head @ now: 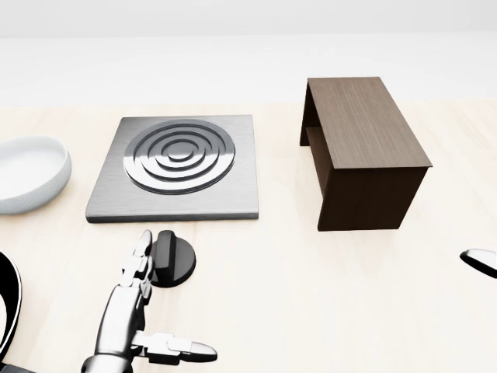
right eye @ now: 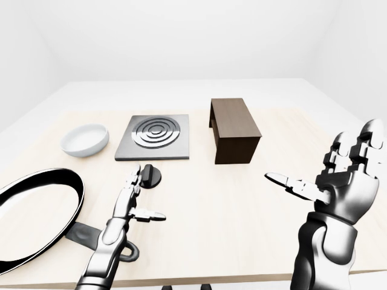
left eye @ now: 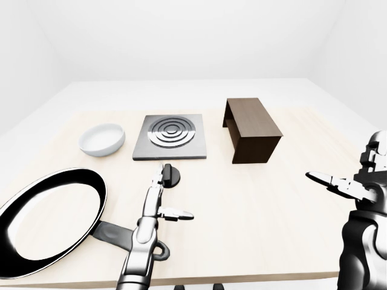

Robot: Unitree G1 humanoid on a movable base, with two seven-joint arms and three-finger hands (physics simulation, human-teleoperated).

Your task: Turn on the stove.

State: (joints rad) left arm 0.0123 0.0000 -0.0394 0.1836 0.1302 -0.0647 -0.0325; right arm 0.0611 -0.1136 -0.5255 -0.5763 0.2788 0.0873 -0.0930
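Pale wooden table carries your square steel stove plate toward its far edge; just nearside sits the round black knob, its grip ridge running near-to-far. Your left hand, fingers spread, holds nothing, fingertips beside the knob. Your right hand hangs open, empty.

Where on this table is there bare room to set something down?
The table is bare below the brown box, between the left hand and right hand. Another bare strip separates stove and box. The left side is crowded: bowl, pan, knob.
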